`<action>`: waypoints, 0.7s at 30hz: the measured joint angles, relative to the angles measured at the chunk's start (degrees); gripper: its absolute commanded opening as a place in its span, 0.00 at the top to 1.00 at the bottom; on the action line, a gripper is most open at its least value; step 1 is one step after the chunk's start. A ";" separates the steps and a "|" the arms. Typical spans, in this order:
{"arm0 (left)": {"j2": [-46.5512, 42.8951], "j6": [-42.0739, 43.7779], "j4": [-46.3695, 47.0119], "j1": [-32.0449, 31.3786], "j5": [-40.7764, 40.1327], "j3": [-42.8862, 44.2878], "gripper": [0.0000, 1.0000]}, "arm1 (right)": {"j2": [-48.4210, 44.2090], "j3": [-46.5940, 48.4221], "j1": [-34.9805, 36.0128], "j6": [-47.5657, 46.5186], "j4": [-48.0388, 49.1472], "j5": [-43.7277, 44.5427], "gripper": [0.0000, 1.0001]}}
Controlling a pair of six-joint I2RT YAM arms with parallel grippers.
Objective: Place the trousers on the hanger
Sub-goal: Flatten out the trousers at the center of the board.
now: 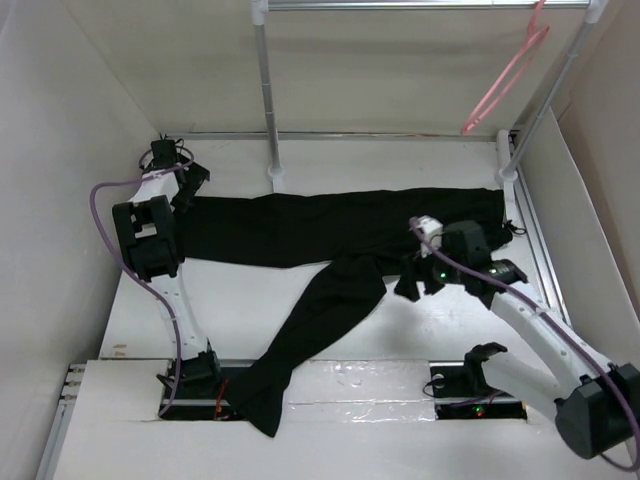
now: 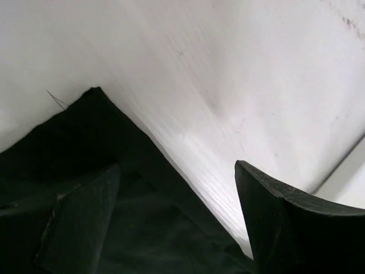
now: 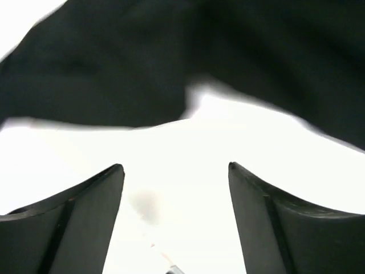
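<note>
Trousers (image 1: 330, 228) flat on table (image 1: 230, 320), hanger (image 1: 503, 85) on rack (image 1: 266, 90) above

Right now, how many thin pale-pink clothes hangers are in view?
1: the thin pale-pink clothes hanger hangs on the white rack rail, top right; others may be off-frame.

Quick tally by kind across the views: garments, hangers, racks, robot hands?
Black soft-cloth trousers: 1
Thin pale-pink clothes hanger: 1
White metal rack: 1
Black two-finger robot hands: 2, left hand, right hand
Total: 5
</note>
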 measured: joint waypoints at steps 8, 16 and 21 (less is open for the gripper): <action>-12.68 -0.28 -0.66 -2.03 3.17 -11.19 0.15 | 12.66 -0.87 25.81 4.39 9.05 -3.80 0.04; -52.54 -0.28 2.95 -7.19 6.05 -26.29 0.15 | 32.20 17.00 44.76 -3.78 11.32 0.57 0.05; -66.75 -0.28 3.69 -6.88 5.97 -27.63 0.15 | 44.30 25.57 49.40 -9.03 15.89 0.44 0.03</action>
